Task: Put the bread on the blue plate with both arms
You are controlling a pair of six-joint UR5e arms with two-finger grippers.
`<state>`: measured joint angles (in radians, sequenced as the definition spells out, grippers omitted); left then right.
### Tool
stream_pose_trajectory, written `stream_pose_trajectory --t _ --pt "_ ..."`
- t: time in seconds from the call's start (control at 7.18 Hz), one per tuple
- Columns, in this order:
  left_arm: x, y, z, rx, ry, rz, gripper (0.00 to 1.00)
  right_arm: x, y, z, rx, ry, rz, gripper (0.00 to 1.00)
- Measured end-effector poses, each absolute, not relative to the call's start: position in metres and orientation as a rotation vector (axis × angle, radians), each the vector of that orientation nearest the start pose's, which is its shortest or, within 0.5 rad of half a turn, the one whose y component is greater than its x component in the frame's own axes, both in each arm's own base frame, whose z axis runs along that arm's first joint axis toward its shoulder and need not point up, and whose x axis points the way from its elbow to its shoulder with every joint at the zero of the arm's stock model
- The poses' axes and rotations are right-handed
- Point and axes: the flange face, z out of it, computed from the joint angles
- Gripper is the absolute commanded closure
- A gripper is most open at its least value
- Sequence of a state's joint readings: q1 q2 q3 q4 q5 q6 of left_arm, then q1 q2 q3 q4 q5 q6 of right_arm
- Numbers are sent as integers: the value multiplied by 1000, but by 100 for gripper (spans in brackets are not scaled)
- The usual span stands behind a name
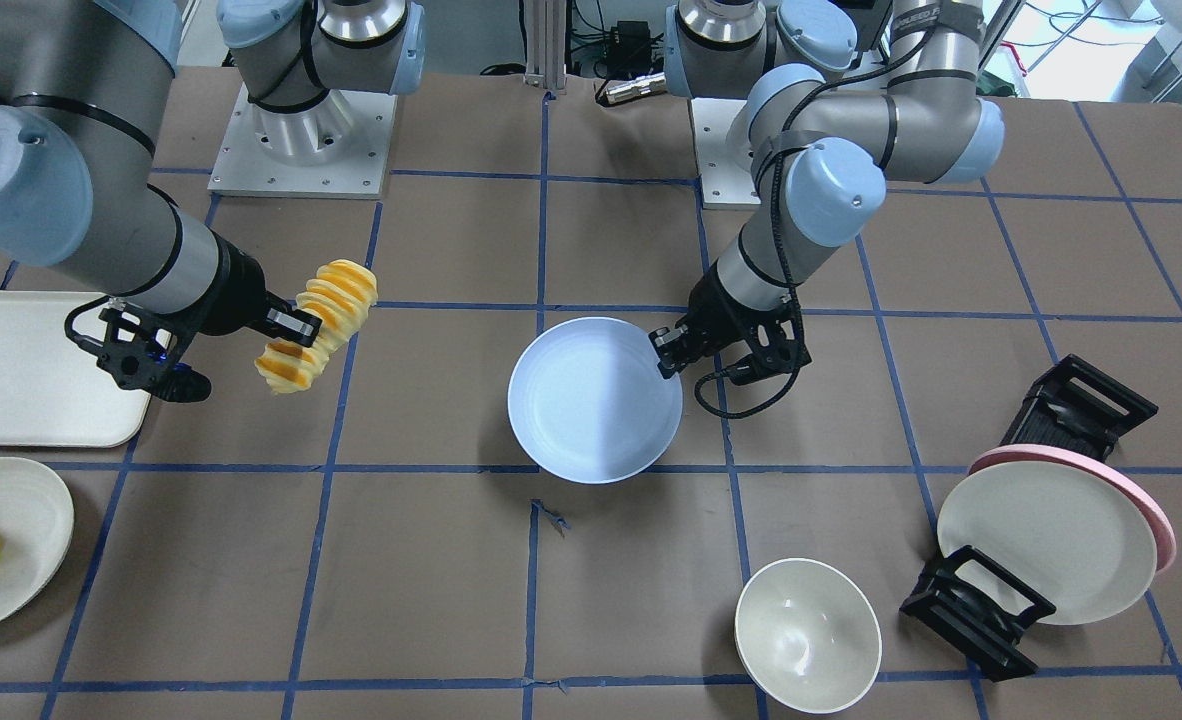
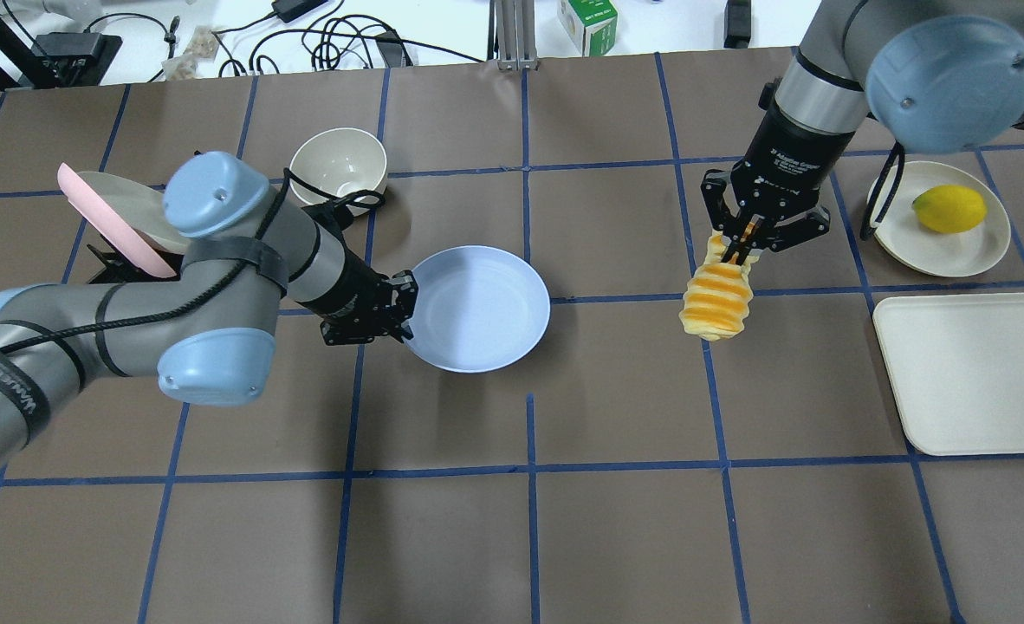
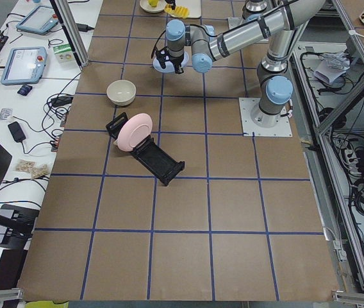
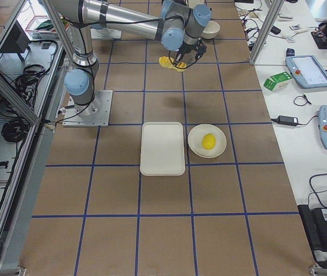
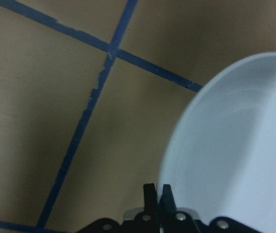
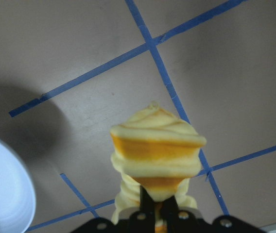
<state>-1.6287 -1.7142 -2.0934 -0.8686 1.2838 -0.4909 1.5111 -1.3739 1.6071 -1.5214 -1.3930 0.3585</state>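
Observation:
The bread (image 2: 717,297) is a ridged orange-yellow loaf. My right gripper (image 2: 744,245) is shut on its middle and holds it above the table; it also shows in the front view (image 1: 319,322) and the right wrist view (image 6: 153,165). The blue plate (image 2: 478,308) is near the table's middle, tilted and lifted off the table. My left gripper (image 2: 402,307) is shut on its rim, as the front view (image 1: 667,352) and left wrist view (image 5: 156,196) show. The bread is to the plate's right in the overhead view, apart from it.
A cream tray (image 2: 971,368) and a cream plate with a yellow fruit (image 2: 949,208) are at the right. A cream bowl (image 2: 339,165) is behind the plate. A black rack (image 1: 981,610) holds a cream plate (image 1: 1051,540) and a pink plate (image 2: 105,221) at the left.

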Motion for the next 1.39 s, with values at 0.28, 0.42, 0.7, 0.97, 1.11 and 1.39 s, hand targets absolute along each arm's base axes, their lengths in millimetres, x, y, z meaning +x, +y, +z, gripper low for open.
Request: stream_pose_trajectory --t 0.28,0.42,0.7,0.97,1.11,1.39 --pt "-218 -455 225 -725 3340 70 100 143 -543 362 669 2902 428 100" --pt "-223 -456 218 -713 3343 52 28 159 -545 358 656 2909 402 100" --pt "-225 -460 207 -707 3329 29 0 195 -547 348 639 2917 353 100" --pt "-218 -466 220 -662 3291 -62 0 227 -550 333 591 2926 314 100" --pt "-213 -473 237 -644 3284 -96 0 244 -552 321 551 2933 302 100" --pt "-194 -495 295 -543 3279 -94 0 296 -551 293 418 2946 228 100"
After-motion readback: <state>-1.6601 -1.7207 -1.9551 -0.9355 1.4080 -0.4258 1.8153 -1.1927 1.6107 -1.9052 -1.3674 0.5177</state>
